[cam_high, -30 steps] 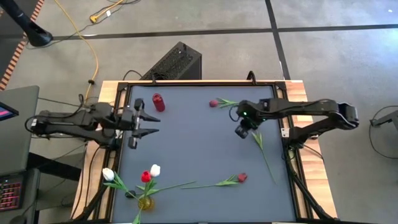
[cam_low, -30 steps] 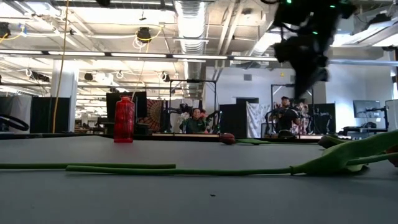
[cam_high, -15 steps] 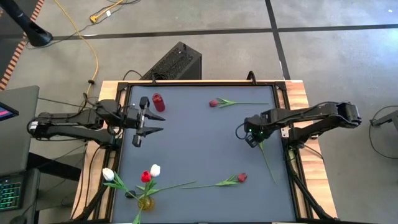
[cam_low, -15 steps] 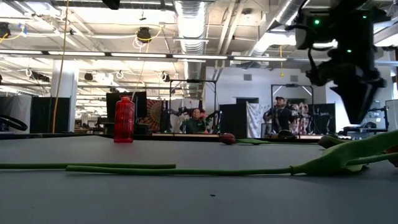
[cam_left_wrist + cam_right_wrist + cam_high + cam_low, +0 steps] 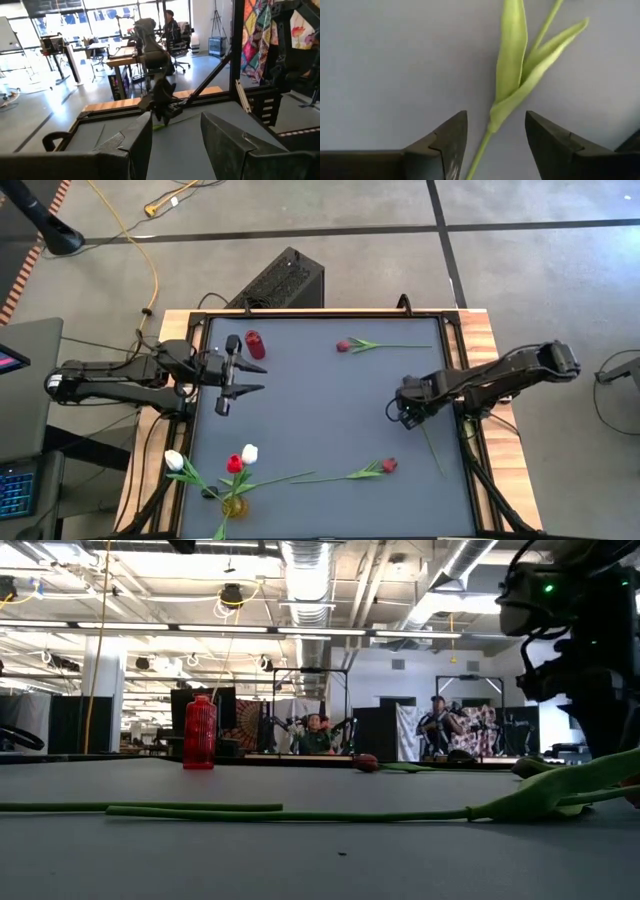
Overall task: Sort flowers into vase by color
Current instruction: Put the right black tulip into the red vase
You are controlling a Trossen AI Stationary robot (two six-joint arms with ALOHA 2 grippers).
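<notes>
A green-stemmed flower (image 5: 512, 85) lies flat on the grey surface (image 5: 320, 410) near its right edge, its stem and leaves between the spread, empty fingers (image 5: 547, 142) of the right gripper (image 5: 402, 410) directly above it. The left gripper (image 5: 243, 377), fingers apart and empty, hovers beside the red vase (image 5: 255, 344).

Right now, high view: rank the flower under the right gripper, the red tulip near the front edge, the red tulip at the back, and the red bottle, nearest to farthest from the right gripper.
From the right gripper, open:
1. Green-stemmed flower, directly beneath it, right side.
2. Front red tulip, lying near the front edge.
3. Back red tulip, lying near the back edge.
4. Red bottle, back left, by the left gripper.
</notes>
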